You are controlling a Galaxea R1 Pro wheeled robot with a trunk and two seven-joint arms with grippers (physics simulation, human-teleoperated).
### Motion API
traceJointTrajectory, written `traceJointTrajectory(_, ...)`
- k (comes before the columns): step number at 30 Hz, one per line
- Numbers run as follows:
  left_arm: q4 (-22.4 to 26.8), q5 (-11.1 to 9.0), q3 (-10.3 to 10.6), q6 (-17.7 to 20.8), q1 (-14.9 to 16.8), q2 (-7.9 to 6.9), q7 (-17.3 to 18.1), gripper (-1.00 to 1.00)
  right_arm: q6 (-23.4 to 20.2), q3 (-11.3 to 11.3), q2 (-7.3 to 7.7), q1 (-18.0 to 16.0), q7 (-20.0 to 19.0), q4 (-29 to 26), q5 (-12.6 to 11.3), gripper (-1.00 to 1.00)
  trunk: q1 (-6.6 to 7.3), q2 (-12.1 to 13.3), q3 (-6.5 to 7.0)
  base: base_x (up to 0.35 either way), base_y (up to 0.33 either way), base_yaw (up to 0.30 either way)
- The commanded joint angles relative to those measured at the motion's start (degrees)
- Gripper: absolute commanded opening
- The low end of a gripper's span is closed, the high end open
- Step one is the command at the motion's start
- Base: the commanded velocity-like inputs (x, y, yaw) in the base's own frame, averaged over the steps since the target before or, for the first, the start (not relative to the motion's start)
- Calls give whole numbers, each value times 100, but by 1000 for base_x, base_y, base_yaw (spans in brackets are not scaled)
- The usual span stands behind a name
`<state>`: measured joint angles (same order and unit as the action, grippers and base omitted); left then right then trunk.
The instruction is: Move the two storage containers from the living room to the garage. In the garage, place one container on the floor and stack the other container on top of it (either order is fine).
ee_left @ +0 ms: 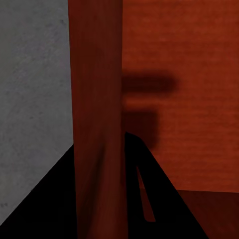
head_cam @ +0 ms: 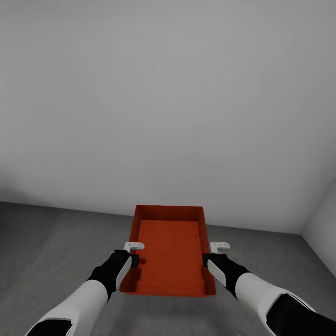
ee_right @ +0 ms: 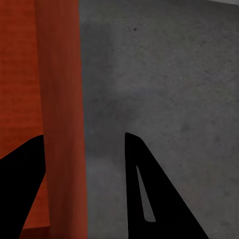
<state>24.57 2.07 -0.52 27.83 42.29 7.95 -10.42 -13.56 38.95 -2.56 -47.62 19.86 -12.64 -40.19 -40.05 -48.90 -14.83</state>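
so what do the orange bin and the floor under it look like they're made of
The storage container looks like moulded plastic: even orange-red colour, thin smooth walls with a faint sheen, and a finely ribbed bottom. The floor looks like bare concrete: dark grey, matt and slightly mottled, with small specks in the right wrist view. As these are simulator renders, both are guesses from surface look only.

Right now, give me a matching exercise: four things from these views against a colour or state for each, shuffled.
Things:
1. bin
2. floor
3. wall
4. left gripper

Descriptions:
A. dark grey, mottled
B. plain pale grey
C. orange-red, nothing inside
D. straddling the bin's side wall

Pairs: 1-C, 2-A, 3-B, 4-D
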Motion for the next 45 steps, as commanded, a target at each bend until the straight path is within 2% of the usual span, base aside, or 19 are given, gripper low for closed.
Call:
traceJointTrajectory(1,-93,-105,26,21,-2,67,-22,-100,-42,-186,1,-10,35,-239,187,-100,-23,-48,-36,0,0,0)
traceJointTrajectory(16,-93,-104,26,21,-2,72,-22,-100,-42,-193,10,-10,35,-238,186,-100,-353,-650,-442,0,0,0)
traceJointTrajectory(35,-93,-102,26,21,-2,66,-30,-100,-42,-186,-19,-10,35,-231,187,-100,-770,-1412,-792,0,0,-93)
traceJointTrajectory(45,-93,-104,26,21,-2,70,-30,-100,-39,-186,-20,-10,35,-230,187,-100,-990,-1813,-1052,0,0,-1)
